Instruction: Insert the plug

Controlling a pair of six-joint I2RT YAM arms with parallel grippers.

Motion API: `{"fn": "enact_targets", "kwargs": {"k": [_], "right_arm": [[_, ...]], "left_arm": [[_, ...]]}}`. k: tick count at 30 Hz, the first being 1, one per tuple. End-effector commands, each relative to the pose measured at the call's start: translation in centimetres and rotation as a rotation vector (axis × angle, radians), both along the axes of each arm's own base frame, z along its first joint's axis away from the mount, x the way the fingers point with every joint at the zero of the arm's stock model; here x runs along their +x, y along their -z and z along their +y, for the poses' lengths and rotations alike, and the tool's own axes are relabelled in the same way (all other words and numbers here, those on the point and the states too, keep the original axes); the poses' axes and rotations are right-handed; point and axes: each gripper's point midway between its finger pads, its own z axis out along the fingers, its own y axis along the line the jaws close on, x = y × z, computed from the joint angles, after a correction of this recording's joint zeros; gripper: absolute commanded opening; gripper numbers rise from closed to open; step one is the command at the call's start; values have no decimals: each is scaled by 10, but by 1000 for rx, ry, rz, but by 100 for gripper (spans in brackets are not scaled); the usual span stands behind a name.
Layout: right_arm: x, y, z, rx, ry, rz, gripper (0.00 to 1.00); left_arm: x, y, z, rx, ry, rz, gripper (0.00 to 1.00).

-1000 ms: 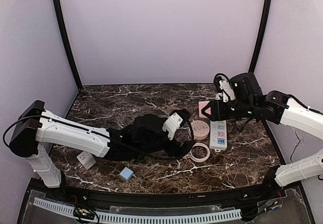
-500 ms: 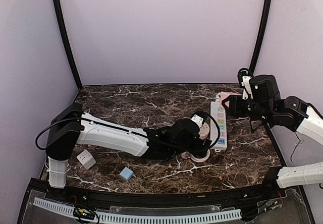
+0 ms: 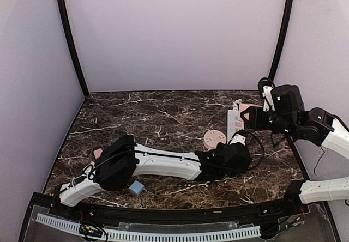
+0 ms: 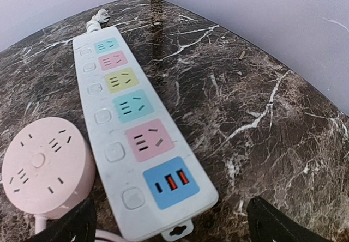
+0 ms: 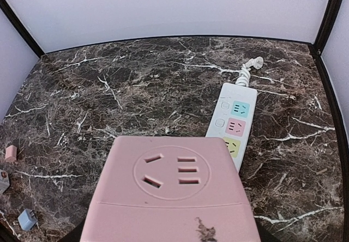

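My right gripper (image 3: 249, 116) is shut on a pink cube-shaped plug adapter (image 5: 173, 190) and holds it above the table at the far right. Its socket face fills the lower right wrist view, and its prongs are hidden. A white power strip (image 4: 128, 122) with coloured sockets lies below and ahead of it, also seen as the power strip (image 5: 233, 123). My left gripper (image 4: 174, 232) is open and low over the table. The strip's near end lies between its black fingertips (image 4: 275, 225). In the top view the left gripper (image 3: 239, 144) covers that end of the strip (image 3: 235, 123).
A round pink socket (image 4: 43, 168) lies against the strip's left side. A small blue cube (image 3: 136, 187) and a small pink block (image 3: 97, 152) lie at the near left. The strip's coiled white cord (image 5: 246, 70) lies by the back wall. Black enclosure posts (image 3: 281, 29) stand at the rear corners.
The left arm has moved to the right, bringing its gripper to the strip's near end. The right gripper has drawn back to the right with the pink adapter.
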Motion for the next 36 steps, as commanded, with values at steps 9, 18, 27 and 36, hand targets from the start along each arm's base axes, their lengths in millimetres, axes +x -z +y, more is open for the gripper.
{"fn": "enact_targets", "kwargs": {"k": [9,18,27,36], "right_arm": [[-1,0,6,65,-25,-17,0],[-2,8,13,73,-48,2,0],[-3,13,15,77,-57,14,0],[-4,16,16,78,-69,20,0]], "left_arm": [[15,30,-13,84,-99,-90,98],[16,43,-8,126,-121,-112,99],[16,43,-17,85,-100,-132,99],[27,29,-19,28,-150,-210,89]]}}
